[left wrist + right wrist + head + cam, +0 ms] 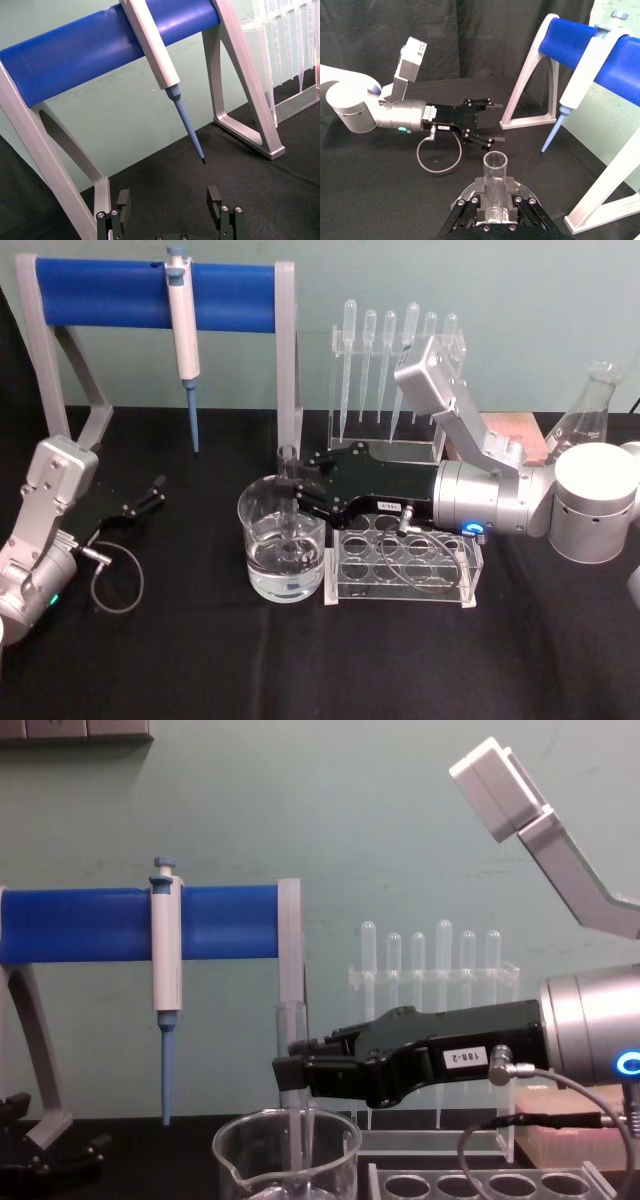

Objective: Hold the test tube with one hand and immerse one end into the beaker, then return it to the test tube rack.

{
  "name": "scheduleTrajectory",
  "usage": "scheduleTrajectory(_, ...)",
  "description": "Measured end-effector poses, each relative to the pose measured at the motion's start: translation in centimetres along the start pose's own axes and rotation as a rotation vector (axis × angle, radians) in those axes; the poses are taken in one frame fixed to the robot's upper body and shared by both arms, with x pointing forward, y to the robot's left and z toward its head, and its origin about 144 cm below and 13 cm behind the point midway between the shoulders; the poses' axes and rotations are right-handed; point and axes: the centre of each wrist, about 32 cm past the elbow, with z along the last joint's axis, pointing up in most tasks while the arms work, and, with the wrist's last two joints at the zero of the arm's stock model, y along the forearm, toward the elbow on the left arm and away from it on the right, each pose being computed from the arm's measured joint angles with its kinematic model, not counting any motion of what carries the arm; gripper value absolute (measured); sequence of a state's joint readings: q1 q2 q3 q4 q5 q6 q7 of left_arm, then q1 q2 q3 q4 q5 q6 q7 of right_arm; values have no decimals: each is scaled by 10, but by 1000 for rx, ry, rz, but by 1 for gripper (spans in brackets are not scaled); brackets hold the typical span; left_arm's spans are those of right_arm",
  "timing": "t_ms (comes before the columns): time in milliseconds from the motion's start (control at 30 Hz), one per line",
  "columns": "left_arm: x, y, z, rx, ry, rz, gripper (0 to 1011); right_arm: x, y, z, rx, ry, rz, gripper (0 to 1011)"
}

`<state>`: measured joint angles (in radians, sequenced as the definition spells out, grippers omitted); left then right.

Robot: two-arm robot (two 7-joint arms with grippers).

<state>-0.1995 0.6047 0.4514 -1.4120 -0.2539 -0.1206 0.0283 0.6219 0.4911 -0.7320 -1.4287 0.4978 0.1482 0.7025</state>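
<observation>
The test tube (288, 460) stands upright with my right gripper (292, 490) shut on it just below its open rim. Its lower end is down inside the beaker (262, 525), which holds clear liquid. In the chest view the test tube (291, 1025) runs from the right gripper (290, 1068) into the beaker (240, 1160). The right wrist view looks down on the test tube (495, 172) between the fingers (481, 187). My left gripper (150, 495) rests open on the black table at the left, its fingers (123, 200) spread wide with nothing between them.
A clear tube rack (400, 565) sits right beside the beaker, under my right wrist. Behind stand a pipette rack (395, 370), a blue-barred stand (150, 285) with a hanging pipettor (183, 335), and a conical flask (585, 415) at far right.
</observation>
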Motion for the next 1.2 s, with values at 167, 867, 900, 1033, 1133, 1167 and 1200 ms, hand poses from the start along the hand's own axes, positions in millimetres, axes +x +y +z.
scheduleTrajectory(167,0,0,0,0,0,0,1000,-1,0,-1,-9,-2,-1,234)
scheduleTrajectory(867,0,0,0,0,0,0,1000,-2,3,-11,-20,34,-19,233)
scheduleTrajectory(900,0,0,0,0,0,0,1000,-2,3,-11,-20,35,-20,234)
scheduleTrajectory(1033,0,0,0,0,0,0,1000,-2,3,-11,-19,39,-21,234)
scheduleTrajectory(1133,0,0,0,0,0,0,1000,-2,3,-12,-18,43,-19,234)
scheduleTrajectory(1167,0,0,0,0,0,0,1000,-2,3,-12,-18,43,-19,234)
scheduleTrajectory(1200,0,0,0,0,0,0,1000,-2,3,-12,-18,43,-19,234)
